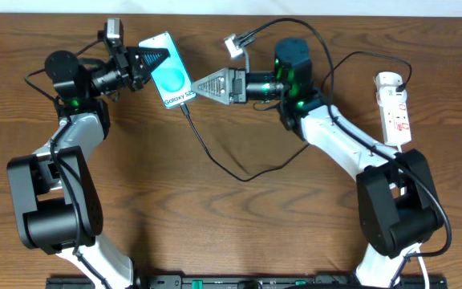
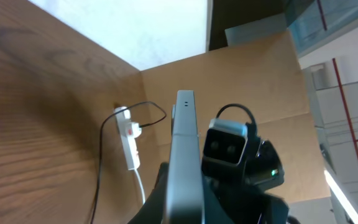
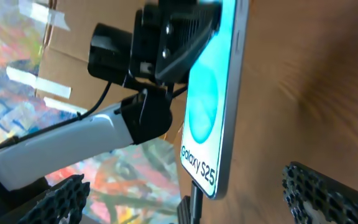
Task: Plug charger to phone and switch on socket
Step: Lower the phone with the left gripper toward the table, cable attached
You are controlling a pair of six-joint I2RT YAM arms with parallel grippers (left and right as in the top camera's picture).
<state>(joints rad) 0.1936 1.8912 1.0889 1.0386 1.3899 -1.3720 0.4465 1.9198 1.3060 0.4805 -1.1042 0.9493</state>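
The right claw [image 1: 197,85] stands wide apart and empty, its tips just beside the lower end of the phone [image 1: 171,76]. There the small tip of the charger [image 1: 247,178] appears seated in the port. The left claw [image 1: 157,58] is clamped on the phone's upper end, at 11 o'clock from the right claw. The black cable sags toward 5 o'clock, then loops across to the socket [image 1: 395,108]. That strip lies well apart, at 3 o'clock from the right claw, near the right edge of the counter [image 1: 239,233], with its long axis running 12 to 6. The right arm is far nearer, so pressing the switch looks like its job; the switch's position is too small to read.
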